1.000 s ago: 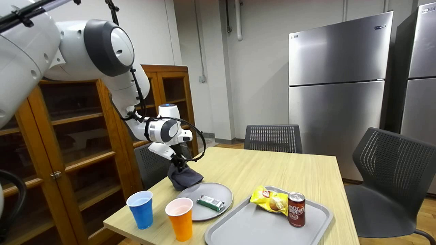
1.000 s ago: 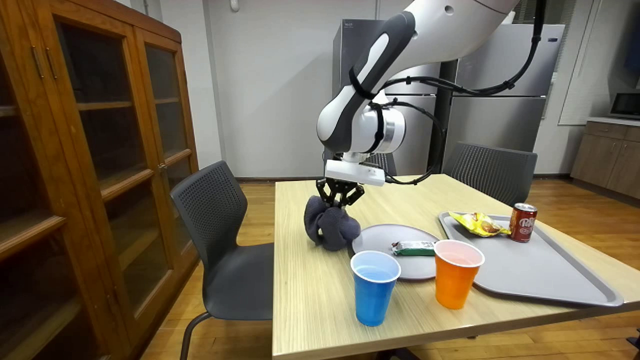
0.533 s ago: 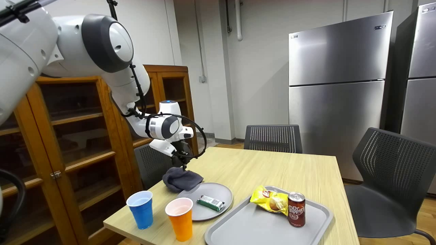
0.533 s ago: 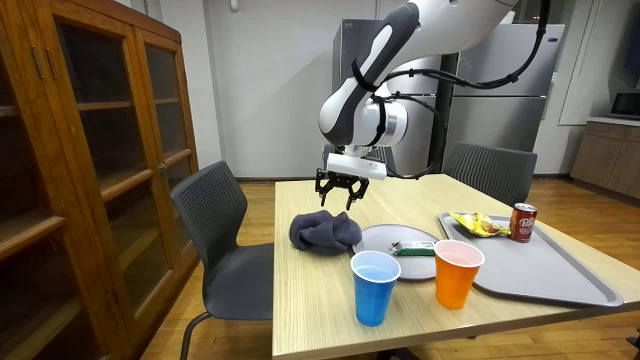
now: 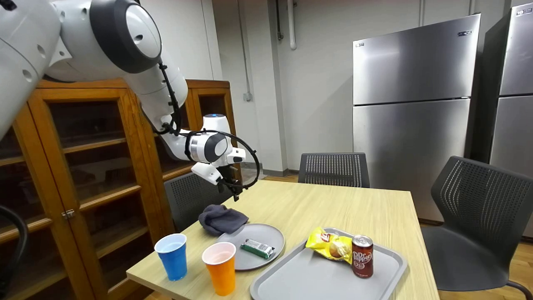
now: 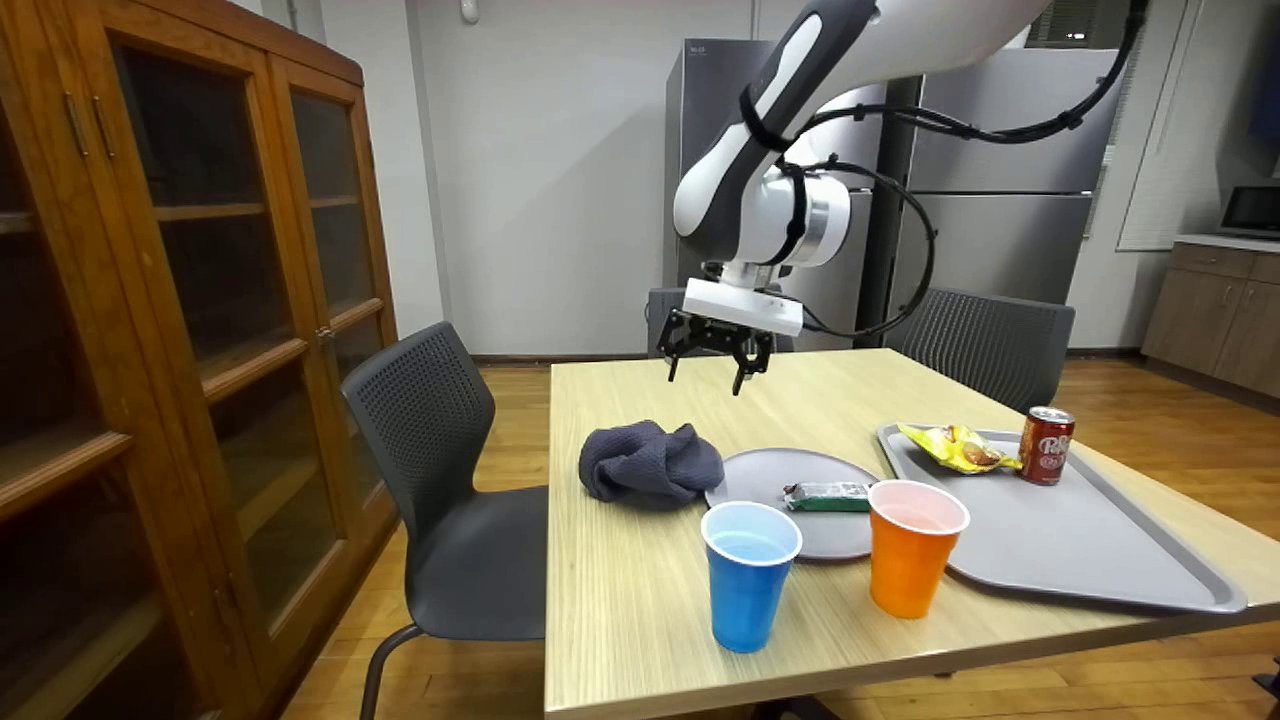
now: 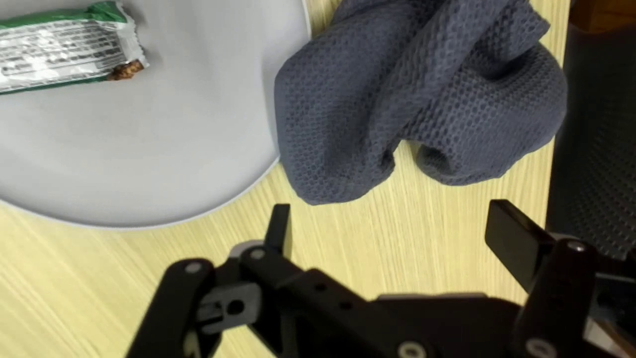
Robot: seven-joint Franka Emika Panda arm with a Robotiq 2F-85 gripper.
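Cloth (image 7: 417, 94) lies bunched below and to one side of the fingers (image 7: 514, 236), near but apart, its limp folds seemingly propping one another, one edge against the plate (image 7: 164, 164). The tabletop (image 7: 397, 238) carries it, for the fingers stand spread, gripping nothing. The arm (image 6: 740, 165) slopes down from above them, wrist (image 6: 780, 220) bent so they point downward.
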